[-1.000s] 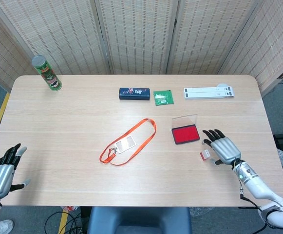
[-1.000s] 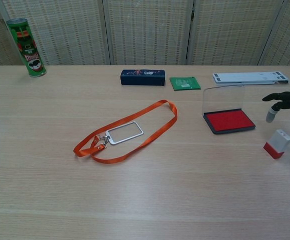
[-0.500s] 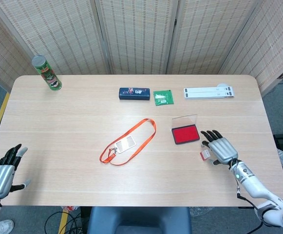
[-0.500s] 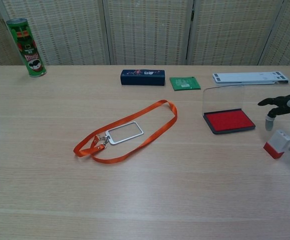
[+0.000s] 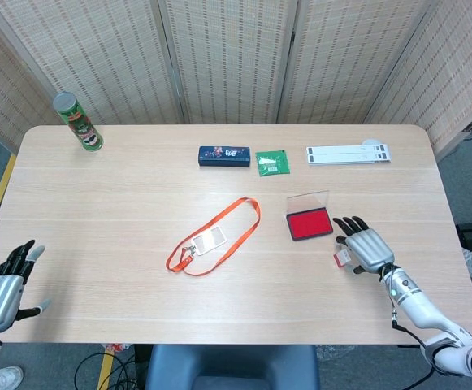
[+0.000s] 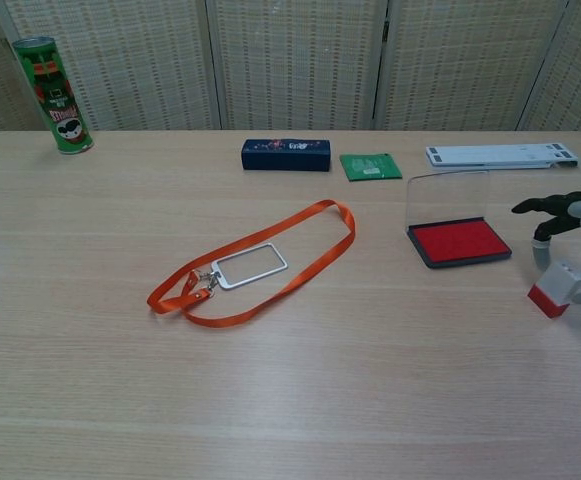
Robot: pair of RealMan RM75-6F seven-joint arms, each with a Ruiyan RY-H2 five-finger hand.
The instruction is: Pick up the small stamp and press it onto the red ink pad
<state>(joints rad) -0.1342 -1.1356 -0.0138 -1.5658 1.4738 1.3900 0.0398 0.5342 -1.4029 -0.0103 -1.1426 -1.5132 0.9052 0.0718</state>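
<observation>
At lower right of the desk [image 5: 122, 203], your right hand [image 5: 367, 249] brackets the stamp [image 6: 555, 289] with spread fingers [image 6: 545, 243], not yet gripping it; the ink pad [image 5: 309, 224] lies just left. Your left hand [image 5: 0, 292] hangs open at lower left.

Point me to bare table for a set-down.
Free: the wide stretch between the green can and the orange lanyard, and the near edge below the lanyard. Crowded: the ink pad, small stamp and right hand.
</observation>
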